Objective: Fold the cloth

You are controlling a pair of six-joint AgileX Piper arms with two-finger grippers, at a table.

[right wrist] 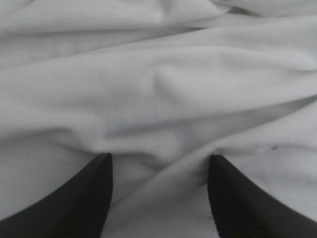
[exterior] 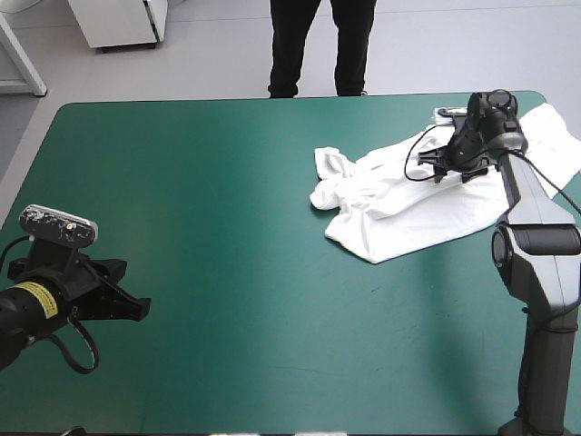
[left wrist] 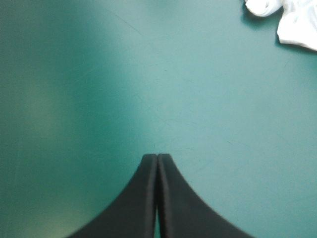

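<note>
Left end effector: the left end effector (left wrist: 157, 156), 2 broad black curved fins, has its fingers pressed together into 1 pointed arch with nothing between them. It hangs over bare cover near the near-left corner, well apart from the cloth.
Counter: the flat counter with its teal-green cover (exterior: 227, 227) looks smooth and matte. It lies bare from the left end effector across to the cloth, so you should have room on the left to spread the garment.
Cloth: the white short-sleeved fabric T-shirt (exterior: 408, 213) lies as a rumpled, half-spread heap toward the far-right corner, bunched at its left end. A white part shows beyond the right arm, near the right edge; I cannot tell whether it hangs over.
Right end effector: the right end effector (right wrist: 159, 155) sits low over the far part of the T-shirt. Its 2 black fingers stand wide apart and grip nothing, with soft folds between and ahead of them.
Step in hand: probably a first pinch, so you can begin flattening.
Doing it well: settle both tips astride 1 ridge and close on 1 layer near a hem or shoulder, not mid-body. Then draw the fabric toward the open cover.
Risk: if you catch 2 layers the creases will travel with the pull, and the right edge is close.
</note>
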